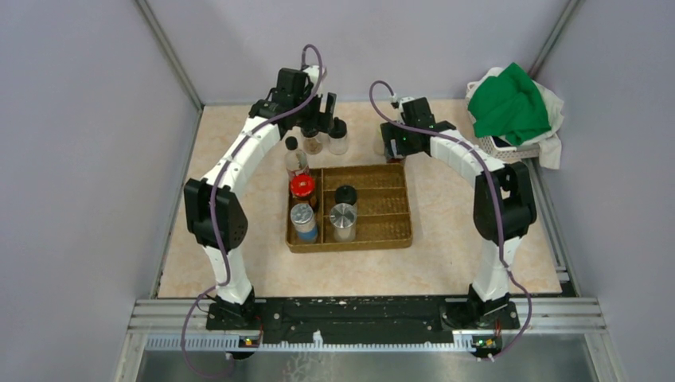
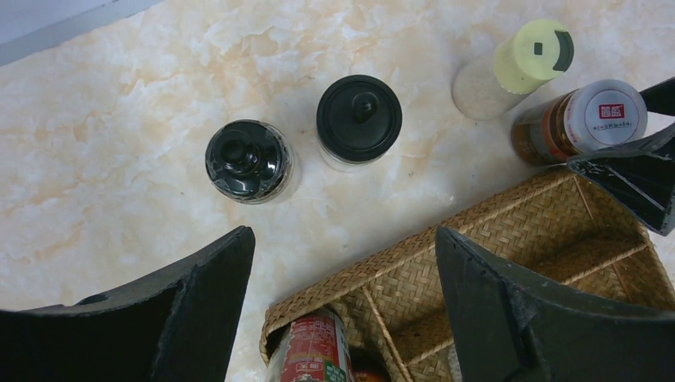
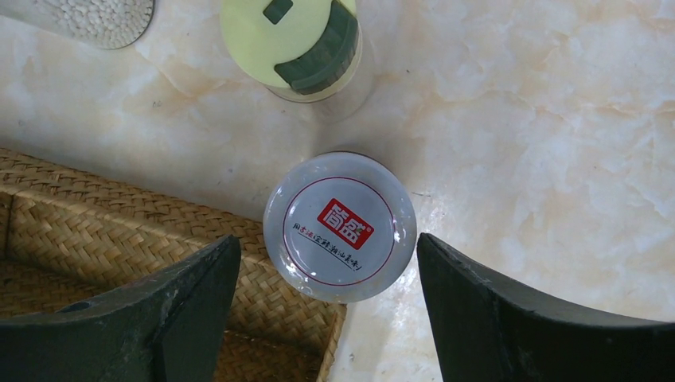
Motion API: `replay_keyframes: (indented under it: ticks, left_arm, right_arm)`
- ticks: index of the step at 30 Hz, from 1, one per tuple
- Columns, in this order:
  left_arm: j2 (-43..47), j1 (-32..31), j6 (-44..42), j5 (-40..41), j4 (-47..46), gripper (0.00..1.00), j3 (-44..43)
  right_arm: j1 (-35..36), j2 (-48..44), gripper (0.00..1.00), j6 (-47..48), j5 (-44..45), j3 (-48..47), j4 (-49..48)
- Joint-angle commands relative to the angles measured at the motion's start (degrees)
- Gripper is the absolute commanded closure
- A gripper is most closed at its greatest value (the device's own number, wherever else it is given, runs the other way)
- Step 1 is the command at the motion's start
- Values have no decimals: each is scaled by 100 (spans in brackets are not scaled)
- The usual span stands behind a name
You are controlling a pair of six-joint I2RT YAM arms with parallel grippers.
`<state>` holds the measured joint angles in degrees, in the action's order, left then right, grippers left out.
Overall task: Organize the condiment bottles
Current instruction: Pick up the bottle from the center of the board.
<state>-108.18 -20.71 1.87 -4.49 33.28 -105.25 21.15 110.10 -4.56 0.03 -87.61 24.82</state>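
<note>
White-lidded, red-logo glass jar (image 3: 340,227) stands on marble bench (image 3: 557,119), just beyond the woven divided tray's (image 3: 95,215) far right corner. Right jaws wide, straddling it, likely pre-grasp. Left jaws wide, empty, near a black-lidded jar (image 2: 358,119).

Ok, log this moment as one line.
left gripper open, empty | right gripper open over white-lidded jar beside tray | jar not gripped
</note>
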Motion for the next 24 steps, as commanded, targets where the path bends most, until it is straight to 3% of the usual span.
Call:
replay_keyframes:
  ticks: [1, 14, 19, 24]
  left_arm:
    - [427, -44, -64, -9, -185, 10, 71]
    - [480, -42, -133, 46, -183, 10, 154]
    - [502, -43, -134, 46, -190, 10, 163]
    - [500, -40, -134, 46, -197, 10, 163]
  right_arm:
    - [-49, 91, 21, -115, -137, 35, -380]
    - [-70, 449, 26, -168, -150, -171, -520]
    - [-67, 443, 32, -172, -135, -136, -584]
    - [-67, 433, 45, -148, -134, -151, -600]
